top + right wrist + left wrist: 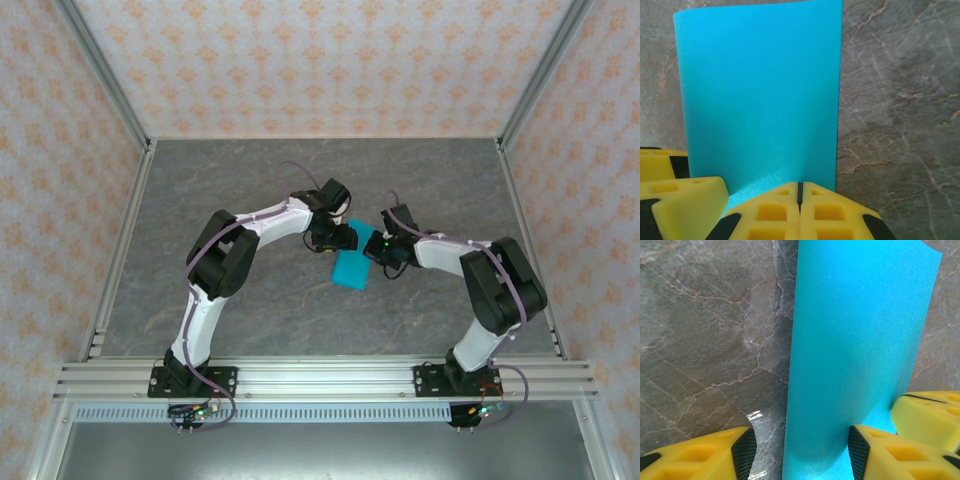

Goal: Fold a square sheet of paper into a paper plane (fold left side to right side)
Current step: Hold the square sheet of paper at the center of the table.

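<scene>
At the middle of the tabletop [250,180], my right gripper [800,192] pinches the square sheet of paper [352,268], my left gripper [802,455] open astride it; first fold seemingly unfinished, plane unmade.

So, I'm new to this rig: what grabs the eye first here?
The bright blue sheet of paper lies mid-way on the grey marbled table. Two yellow-fingered arms meet at it: the right tool is shut on its edge, and the left tool stands open over it.
</scene>
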